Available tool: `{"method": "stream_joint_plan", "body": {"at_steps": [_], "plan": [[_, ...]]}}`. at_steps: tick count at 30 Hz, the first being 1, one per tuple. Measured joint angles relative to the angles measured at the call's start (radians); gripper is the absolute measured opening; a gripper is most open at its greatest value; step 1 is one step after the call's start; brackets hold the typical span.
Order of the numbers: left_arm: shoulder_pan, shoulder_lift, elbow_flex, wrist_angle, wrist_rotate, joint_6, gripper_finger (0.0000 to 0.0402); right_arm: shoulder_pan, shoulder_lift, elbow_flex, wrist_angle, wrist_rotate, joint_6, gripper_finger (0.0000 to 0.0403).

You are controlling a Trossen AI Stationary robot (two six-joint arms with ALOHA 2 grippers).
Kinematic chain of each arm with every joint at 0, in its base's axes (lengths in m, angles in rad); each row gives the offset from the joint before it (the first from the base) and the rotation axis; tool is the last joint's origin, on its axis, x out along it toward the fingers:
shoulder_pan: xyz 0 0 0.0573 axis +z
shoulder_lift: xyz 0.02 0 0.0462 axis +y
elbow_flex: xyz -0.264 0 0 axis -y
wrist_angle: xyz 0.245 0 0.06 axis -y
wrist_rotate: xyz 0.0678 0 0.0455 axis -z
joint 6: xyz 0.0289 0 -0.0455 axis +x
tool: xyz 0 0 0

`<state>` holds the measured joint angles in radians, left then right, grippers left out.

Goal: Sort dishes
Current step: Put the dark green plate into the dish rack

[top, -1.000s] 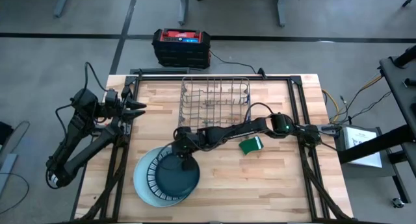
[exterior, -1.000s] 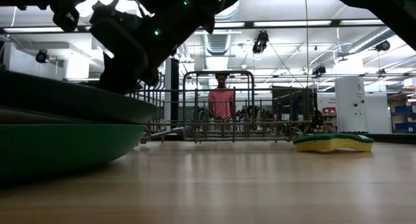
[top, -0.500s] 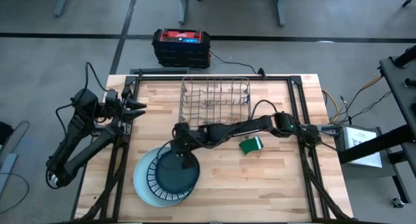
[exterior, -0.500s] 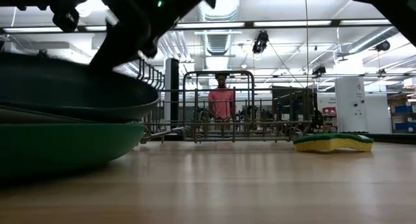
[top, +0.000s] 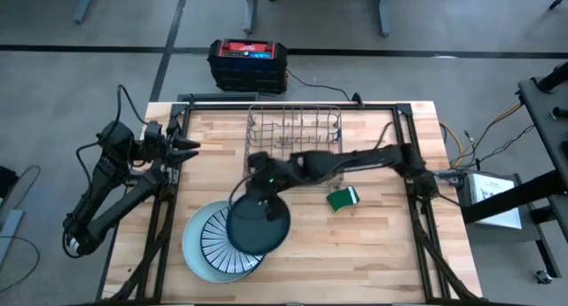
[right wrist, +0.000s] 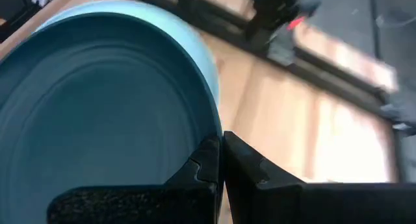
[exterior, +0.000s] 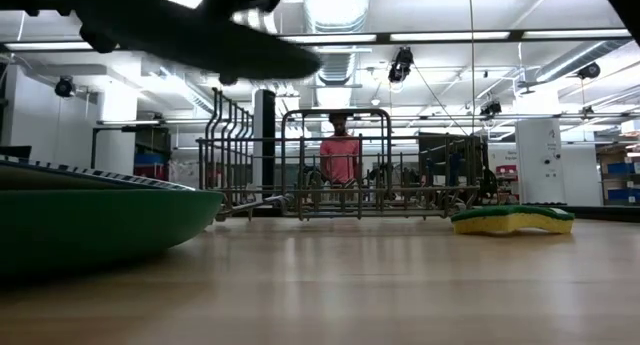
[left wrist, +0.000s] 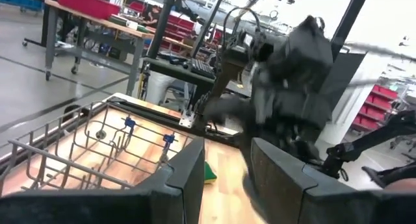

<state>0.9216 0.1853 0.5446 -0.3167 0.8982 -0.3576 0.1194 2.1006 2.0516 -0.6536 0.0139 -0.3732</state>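
The right gripper [top: 264, 192] clamps the rim of a round dark teal plate [top: 257, 227], holding it lifted above the large pale blue-white plate [top: 200, 253] on the wooden table [top: 373, 253].

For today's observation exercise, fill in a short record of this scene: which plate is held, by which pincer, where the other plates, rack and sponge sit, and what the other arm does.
held plate: dark teal plate, lifted clear of the stack
holding pincer: right pincer, shut on the plate's rim
stack: pale blue-white plate with striped white plate on it, front left
rack: wire rack, empty, at the table's back
sponge: green sponge, right of the plates
left pincer: waiting at the left edge, open
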Motion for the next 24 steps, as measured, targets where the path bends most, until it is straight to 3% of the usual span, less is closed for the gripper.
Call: {"method": "stream_joint_plan", "body": {"at_steps": [10, 16, 24], "plan": [[0.000, 0.000, 0.000, 0.002, -0.020, 0.014, 0.0116, -0.066, -0.267, -0.102, 0.056, 0.018, -0.218, 0.0000], [0.000, 0.001, 0.000, 0.002, -0.116, 0.038, 0.0116, -0.134, -0.399, -0.271, 0.289, 0.049, -0.395, 0.0000], [0.000, 0.000, 0.000, 0.041, -0.122, 0.040, 0.0116, -0.248, -0.509, -0.529, 0.595, -0.015, -0.777, 0.0000]]}}
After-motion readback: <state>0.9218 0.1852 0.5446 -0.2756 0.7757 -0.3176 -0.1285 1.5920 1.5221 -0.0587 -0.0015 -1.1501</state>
